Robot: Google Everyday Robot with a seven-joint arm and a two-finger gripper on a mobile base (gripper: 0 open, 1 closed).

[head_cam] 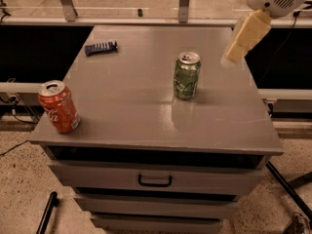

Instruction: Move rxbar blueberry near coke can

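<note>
The rxbar blueberry [101, 47] lies flat near the back-left corner of the grey worktop [131, 116], well apart from the coke can [58, 106], which stands upright at the front-left edge. A green can [186, 75] stands upright mid-right. The gripper [236, 50] hangs above the back-right corner, holding nothing visible; it is set wide open.

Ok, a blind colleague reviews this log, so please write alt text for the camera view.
A grey drawer cabinet holds a dark-blue rxbar blueberry at its far left, a coke can at its near left corner and a green can right of centre. The robot's gripper hangs above the far right edge, touching none of them.
</note>
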